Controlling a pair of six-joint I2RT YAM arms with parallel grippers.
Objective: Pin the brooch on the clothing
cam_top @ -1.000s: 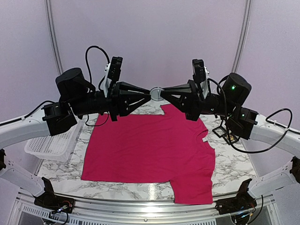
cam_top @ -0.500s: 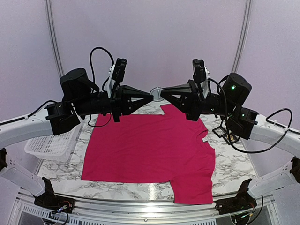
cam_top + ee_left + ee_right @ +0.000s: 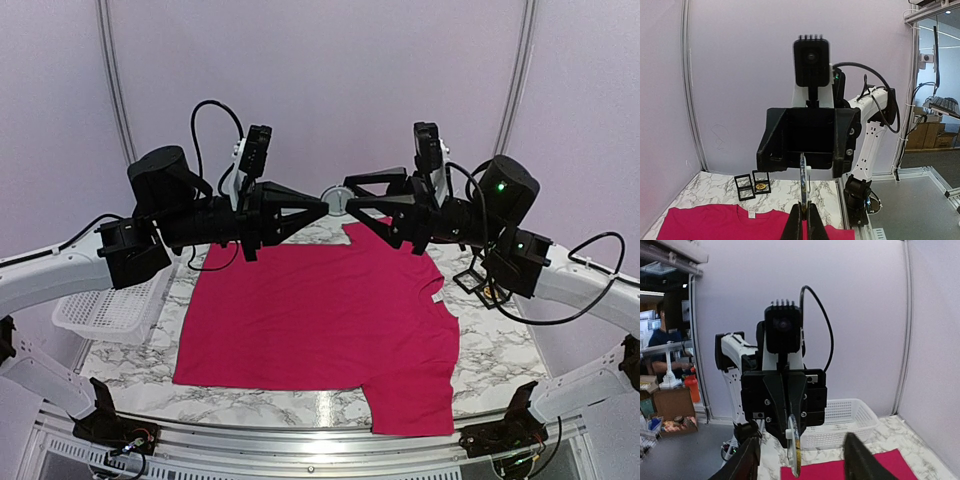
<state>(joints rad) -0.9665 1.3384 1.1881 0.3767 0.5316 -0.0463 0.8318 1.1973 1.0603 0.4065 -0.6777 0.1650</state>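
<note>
The crimson T-shirt [image 3: 320, 310] lay flat on the marble table [image 3: 500, 350], its neck label [image 3: 437, 297] toward my right. A white basket [image 3: 110, 305] sat beside its left edge. Above the far hem, my left hand [image 3: 322, 205] was clamped on the brooch [image 3: 337, 200], a round disc. My right hand [image 3: 355, 200] faced it with its fingers apart on either side of the disc. I couldn't tell whether they touched it.

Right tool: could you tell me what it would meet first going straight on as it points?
Probably the small round silver brooch, gripped in the shut black left tool directly ahead; depth unclear.
</note>
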